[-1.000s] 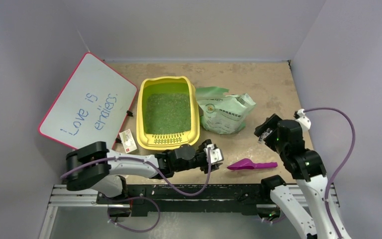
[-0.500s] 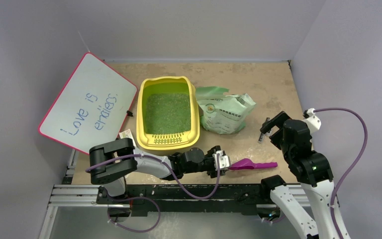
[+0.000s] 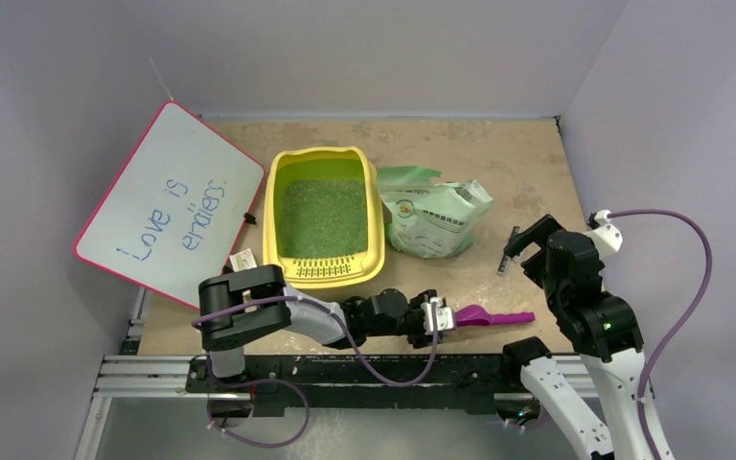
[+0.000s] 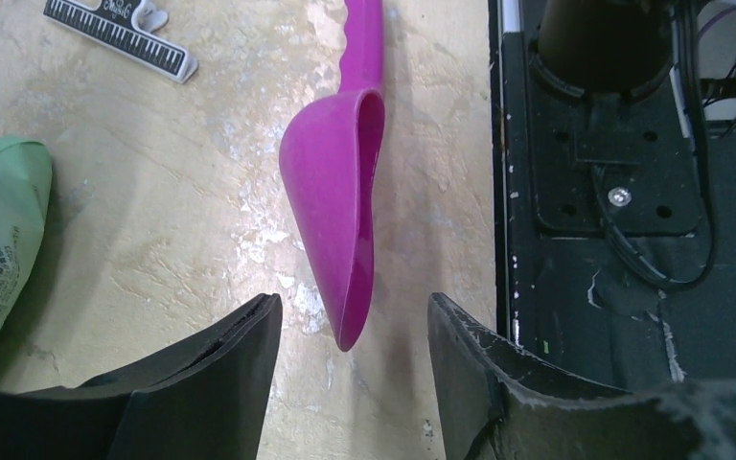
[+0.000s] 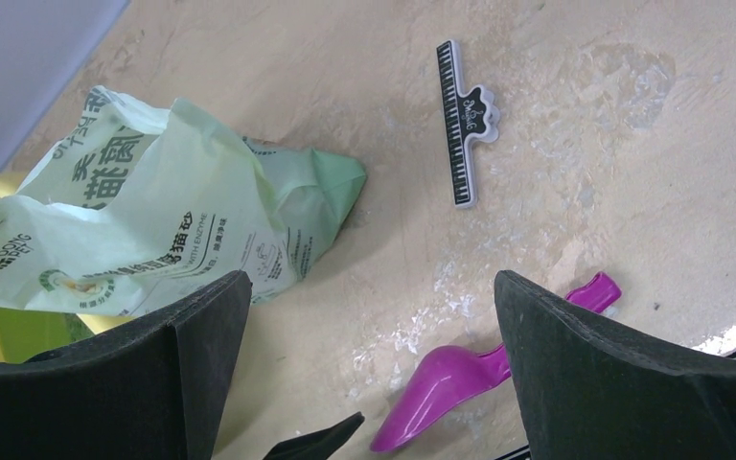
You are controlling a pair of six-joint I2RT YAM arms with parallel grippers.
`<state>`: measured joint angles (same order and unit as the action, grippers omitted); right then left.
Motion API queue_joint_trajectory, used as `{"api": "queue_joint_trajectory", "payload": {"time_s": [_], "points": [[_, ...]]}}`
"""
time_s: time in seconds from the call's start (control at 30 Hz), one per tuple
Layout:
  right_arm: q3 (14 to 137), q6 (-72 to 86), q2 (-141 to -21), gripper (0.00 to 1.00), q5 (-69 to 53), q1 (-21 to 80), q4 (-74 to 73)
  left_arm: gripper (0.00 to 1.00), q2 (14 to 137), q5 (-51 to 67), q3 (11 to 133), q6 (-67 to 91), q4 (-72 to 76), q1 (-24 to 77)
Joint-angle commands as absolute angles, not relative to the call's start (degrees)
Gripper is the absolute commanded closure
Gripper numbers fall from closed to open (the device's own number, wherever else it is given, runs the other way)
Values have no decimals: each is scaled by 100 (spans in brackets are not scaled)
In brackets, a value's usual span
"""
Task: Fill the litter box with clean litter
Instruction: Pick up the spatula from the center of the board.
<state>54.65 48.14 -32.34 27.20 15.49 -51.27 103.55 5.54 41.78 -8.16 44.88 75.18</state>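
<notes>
The yellow litter box (image 3: 276, 206) stands mid-table, and green clean litter (image 3: 323, 218) covers its floor. A purple scoop (image 3: 487, 316) lies on its side near the front edge. My left gripper (image 3: 444, 315) is low at the scoop's bowl end and open. In the left wrist view the scoop's tip (image 4: 347, 331) sits just between the two fingertips of the gripper (image 4: 355, 311), touching neither. My right gripper (image 3: 522, 241) hangs wide open above the table right of the bag, holding nothing. The right wrist view shows the scoop (image 5: 460, 379) below its gripper (image 5: 369, 283).
A pale green printed bag (image 3: 436, 216) lies right of the box. A white board with pink edge (image 3: 168, 206) leans at the left. A piano-key clip (image 5: 462, 123) lies on the table beyond the scoop. A small white card (image 3: 242, 261) sits by the box's near-left corner.
My left arm has swung right along the front edge until its fingertips reached the scoop's tip, and its jaws have narrowed slightly. The right gripper has risen slightly and stayed fully open.
</notes>
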Motion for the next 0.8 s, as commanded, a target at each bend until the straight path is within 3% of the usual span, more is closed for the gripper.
{"api": "queue_joint_trajectory", "payload": {"time_s": [0.0,0.27,0.37,0.57,0.7,0.77], "points": [[5713,4816,-3242,1,2974,1569,-5159,44,10466,436,4408,-969,4731,7580],[5698,4825,-3217,1,2989,1564,-5135,48,10800,193,4544,-1009,5003,7611],[5710,4824,-3241,1,2956,1569,-5115,54,10900,84,4582,-944,5163,7611],[5705,4797,-3274,1,2905,1567,-5080,76,10905,18,4589,-923,5194,7611],[5706,4784,-3287,1,2909,1565,-5026,97,10671,-149,4524,-962,5094,7616],[5713,4741,-3308,1,2914,1569,-4998,100,10552,-154,4458,-966,5051,7619]]}}
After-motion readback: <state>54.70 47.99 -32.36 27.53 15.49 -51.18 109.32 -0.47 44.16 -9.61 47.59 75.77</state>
